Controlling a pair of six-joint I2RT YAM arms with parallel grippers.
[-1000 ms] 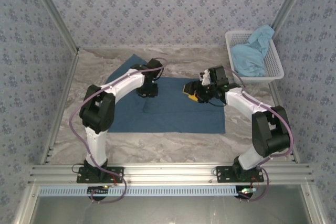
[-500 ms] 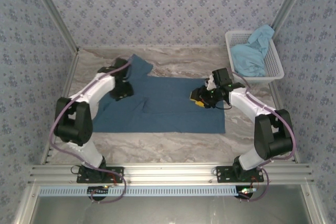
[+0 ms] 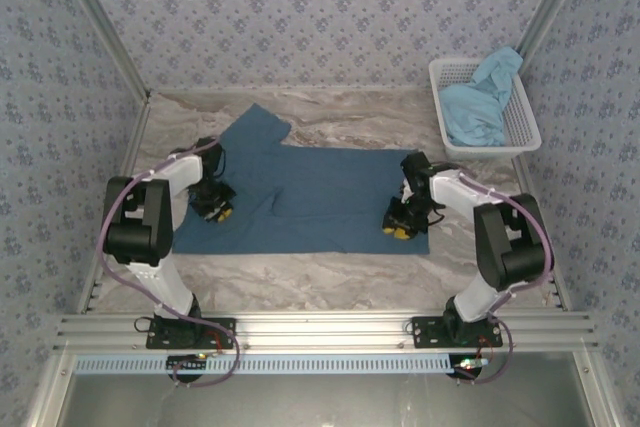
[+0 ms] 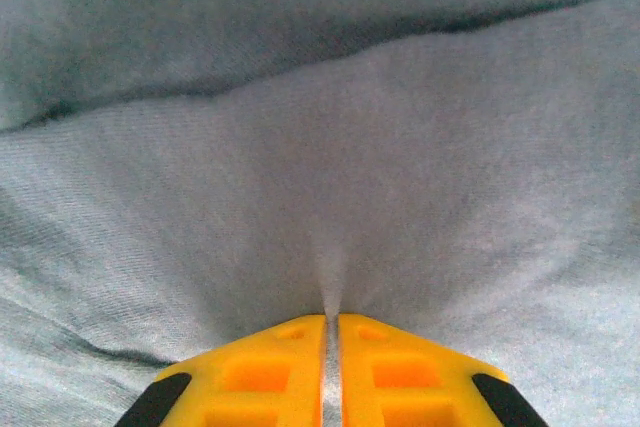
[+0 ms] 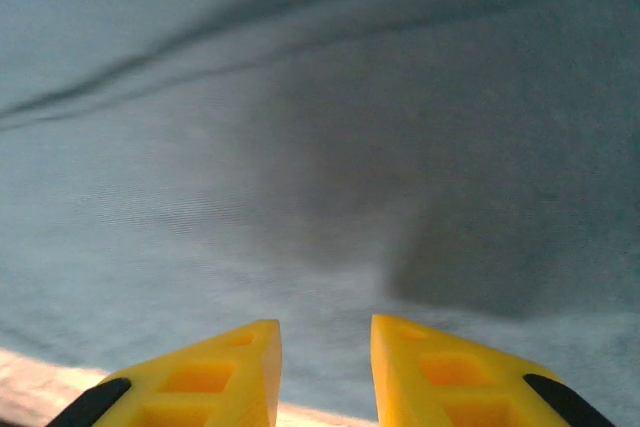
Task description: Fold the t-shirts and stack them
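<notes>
The darker teal-blue t-shirt [image 3: 320, 197] lies spread flat on the marble table. My left gripper [image 3: 215, 209] is down on its left side, and in the left wrist view the yellow fingers [image 4: 280, 367] of this gripper [image 4: 331, 322] are nearly shut, with a thin gap between them, over the cloth [image 4: 330, 147]. My right gripper [image 3: 399, 230] sits at the shirt's near right corner. Seen from the right wrist, that gripper [image 5: 325, 332] stands open, with a gap over the cloth [image 5: 300, 147] close to its hem. The lighter sky-blue t-shirt [image 3: 478, 107] lies crumpled in the basket.
A white mesh basket [image 3: 525, 127] stands at the back right corner. Bare marble table [image 3: 330, 272] runs along the front, between the shirt and the arm bases, and shows as a strip [image 5: 30, 377] below the hem. Patterned walls enclose the table.
My left arm swung from the shirt's middle to its left side and its jaws narrowed over the cloth. My right gripper moved nearer, to the front right corner, and its jaws narrowed.
</notes>
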